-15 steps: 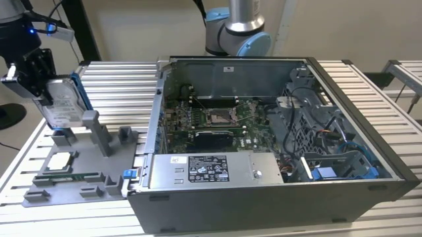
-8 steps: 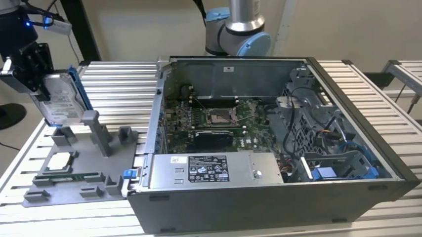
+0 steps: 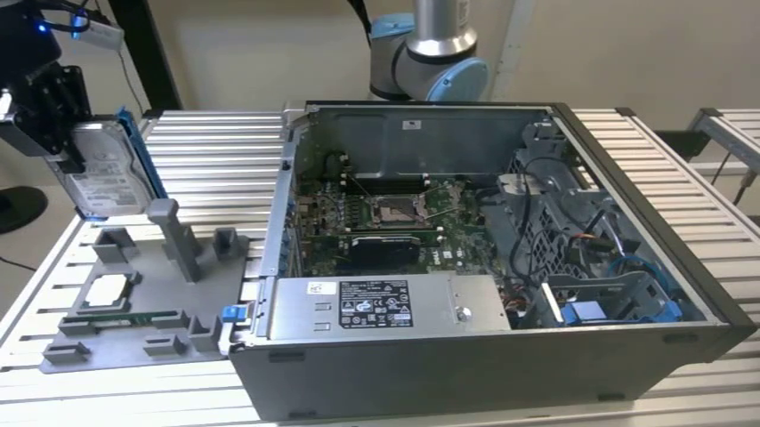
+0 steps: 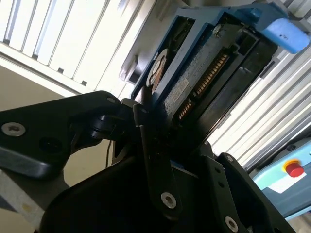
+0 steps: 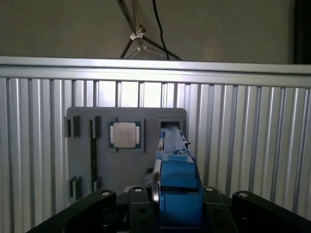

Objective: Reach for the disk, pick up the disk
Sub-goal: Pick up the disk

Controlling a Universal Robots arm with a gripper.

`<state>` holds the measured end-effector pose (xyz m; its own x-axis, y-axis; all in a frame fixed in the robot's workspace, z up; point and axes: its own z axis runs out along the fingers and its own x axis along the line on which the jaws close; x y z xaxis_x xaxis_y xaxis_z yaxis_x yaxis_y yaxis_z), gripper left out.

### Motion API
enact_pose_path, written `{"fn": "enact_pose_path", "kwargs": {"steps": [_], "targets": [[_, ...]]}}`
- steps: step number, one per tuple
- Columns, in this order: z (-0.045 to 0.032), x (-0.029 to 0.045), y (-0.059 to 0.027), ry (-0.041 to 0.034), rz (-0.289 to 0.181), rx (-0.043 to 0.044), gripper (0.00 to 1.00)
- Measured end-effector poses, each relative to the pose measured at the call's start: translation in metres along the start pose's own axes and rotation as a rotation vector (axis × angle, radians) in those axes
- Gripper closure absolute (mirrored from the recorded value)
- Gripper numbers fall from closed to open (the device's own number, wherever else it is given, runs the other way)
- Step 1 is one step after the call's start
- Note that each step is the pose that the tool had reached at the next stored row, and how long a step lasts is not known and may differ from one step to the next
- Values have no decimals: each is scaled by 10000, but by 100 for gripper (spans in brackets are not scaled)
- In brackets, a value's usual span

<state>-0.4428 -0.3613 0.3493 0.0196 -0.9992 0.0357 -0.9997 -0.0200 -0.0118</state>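
While the black gripper is closing its fingers firmly on the flat silver-grey metal disk, a rectangular hard drive with a white printed label and a blue plastic frame, the main risk is arising in the grip itself. In the second wrist view the fingers are pinching only the end of the disk nearest the gripper, so most of its length is hanging free. A quick swing is likely to make it pivot or slide out. The blue frame may also be flexing under the pads, which would loosen the hold.

The disk is standing on edge, with its long axis running almost straight down from the gripper and tilted slightly. Its label face is turning toward the exterior camera, and its blue-framed edge is facing the exterior view's right.

Just below its free end, the tall grey plastic posts of the grey plastic holder tray are standing close. A sideways move made too low is therefore likely to catch the disk's lower corner on them.

Further below the gripper, the small square silver chip is lying in its own pocket of the tray. A dropped disk could strike it or the ribbed aluminium bench. Well away from the gripper, the open grey metal computer case is sitting on the bench.
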Motion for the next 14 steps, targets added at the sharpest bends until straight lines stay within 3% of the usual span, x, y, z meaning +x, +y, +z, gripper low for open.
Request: {"fn": "enact_pose_path", "kwargs": {"steps": [14], "targets": [[-233, 8, -3, 0, 0, -1, 100]]}}
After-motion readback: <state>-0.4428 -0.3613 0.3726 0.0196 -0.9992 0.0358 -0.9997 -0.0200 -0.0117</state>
